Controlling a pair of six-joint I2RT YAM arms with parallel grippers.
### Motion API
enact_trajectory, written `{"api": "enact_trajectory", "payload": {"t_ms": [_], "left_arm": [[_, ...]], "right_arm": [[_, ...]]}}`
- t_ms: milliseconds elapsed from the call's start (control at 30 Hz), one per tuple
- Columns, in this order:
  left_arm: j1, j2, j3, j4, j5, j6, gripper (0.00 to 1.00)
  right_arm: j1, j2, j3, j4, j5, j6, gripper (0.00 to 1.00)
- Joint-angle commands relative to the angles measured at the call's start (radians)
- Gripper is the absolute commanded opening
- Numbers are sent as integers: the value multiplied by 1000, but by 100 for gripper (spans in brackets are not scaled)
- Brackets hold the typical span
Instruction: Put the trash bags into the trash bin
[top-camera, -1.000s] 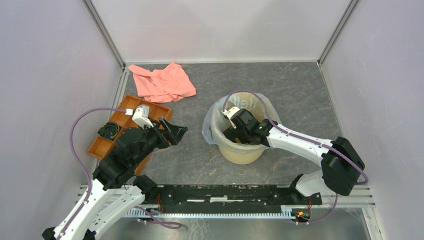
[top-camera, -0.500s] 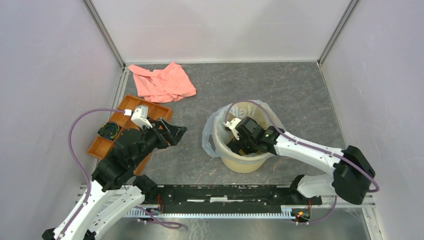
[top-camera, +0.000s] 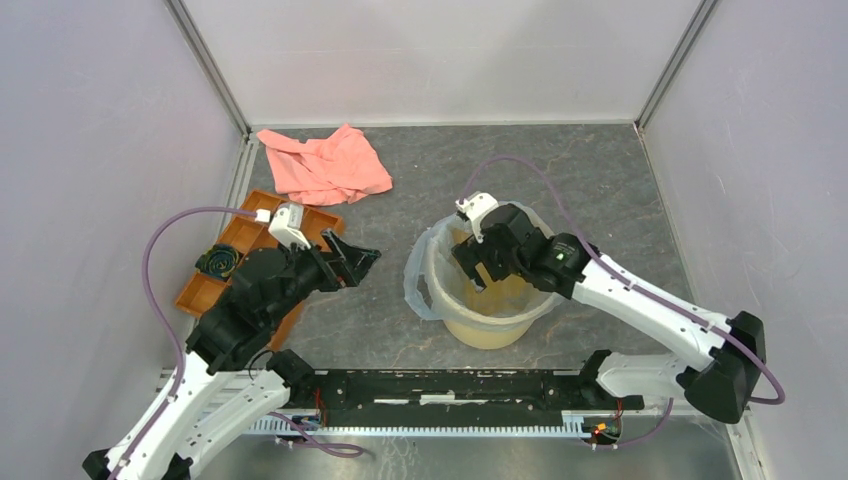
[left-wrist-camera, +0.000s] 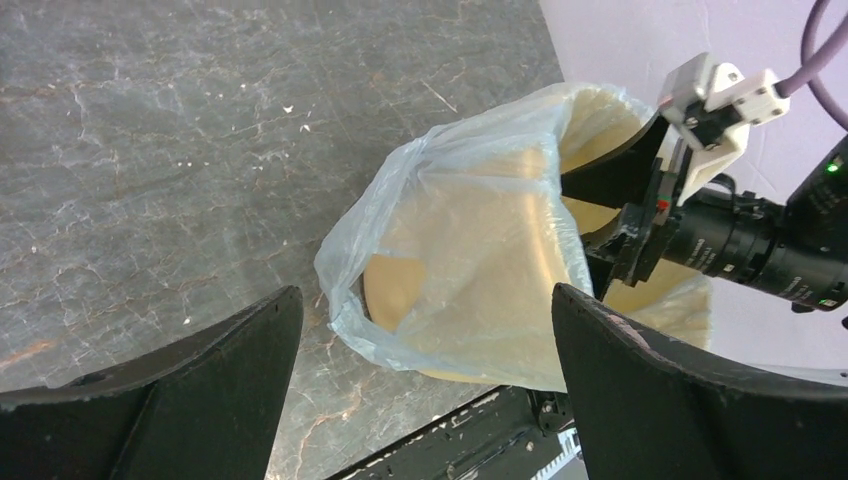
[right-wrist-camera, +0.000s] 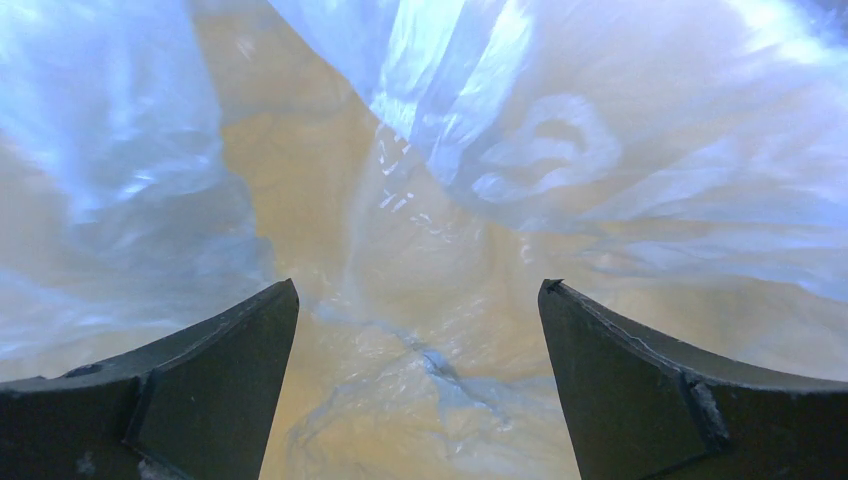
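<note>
Since the earlier frame the right gripper (top-camera: 472, 268) has come up from deep inside the trash bin (top-camera: 492, 326) and now hangs in the middle of its opening. The left gripper (top-camera: 363, 262) has hardly moved.

From the top view, the bin stands nearer to the near edge of the table than to the far one, a little toward the right edge. The trash bag (top-camera: 417, 276) lines it already and hangs over the rim on the side that faces the left edge. A pink cloth (top-camera: 325, 165) lies near the far left corner, and an orange tray (top-camera: 318, 218) lies along the left edge.

The left wrist view shows the left fingers spread wide with nothing between them, pointing at the bin. The film (left-wrist-camera: 455, 240) bulges loosely outside the wall.

In the right wrist view the right fingers are also wide apart and hold nothing. Below them is crinkled film (right-wrist-camera: 610, 150) over the yellow wall (right-wrist-camera: 300, 190).

I judge the bag very light, soft and slippery, and it will probably spring back. A good place to pinch seems to be the loose overhanging fold, where the film gathers double.
</note>
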Motion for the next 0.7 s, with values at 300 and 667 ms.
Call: {"api": "enact_trajectory", "payload": {"t_ms": [300, 667], "left_arm": [[-4, 161, 477, -80, -30, 229, 100], [-4, 327, 918, -141, -94, 351, 100]], "right_arm": [[0, -263, 400, -134, -74, -54, 98], [1, -351, 708, -147, 118, -180, 98]]}}
